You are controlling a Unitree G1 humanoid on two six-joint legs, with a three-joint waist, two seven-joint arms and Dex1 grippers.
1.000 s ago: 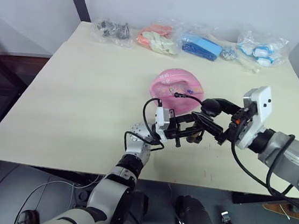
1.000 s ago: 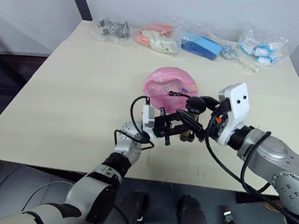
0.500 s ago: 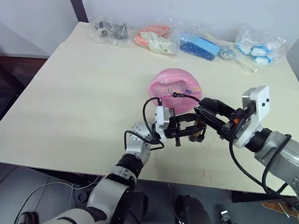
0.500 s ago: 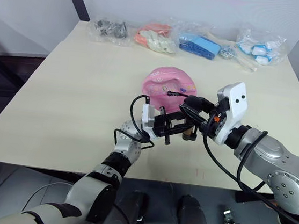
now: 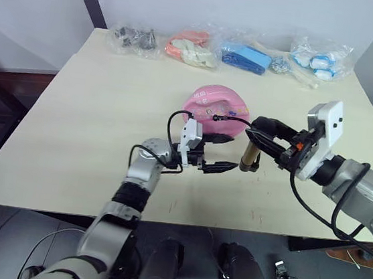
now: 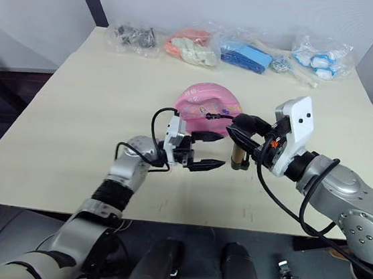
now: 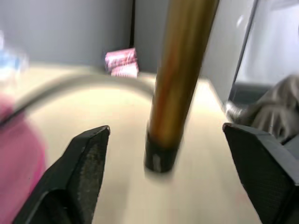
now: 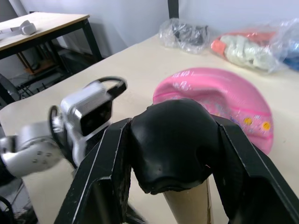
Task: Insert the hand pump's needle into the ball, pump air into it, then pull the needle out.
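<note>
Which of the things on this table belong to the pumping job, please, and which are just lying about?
Belonging to the job:
- hand pump, upright, right tool shut on its black handle
- hose running to the ball
- limp pink ball
- left tool, open beside the pump

Lying about:
- four clear bags of small items along the far table edge

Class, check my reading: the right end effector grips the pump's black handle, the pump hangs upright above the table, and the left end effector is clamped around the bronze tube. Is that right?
Not quite. The left end effector is open and clear of the hand pump; the left wrist view shows the bronze tube hanging between its spread fingers, untouched. The rest holds: the right end effector grips the black handle, and the pump hangs upright above the table.
</note>
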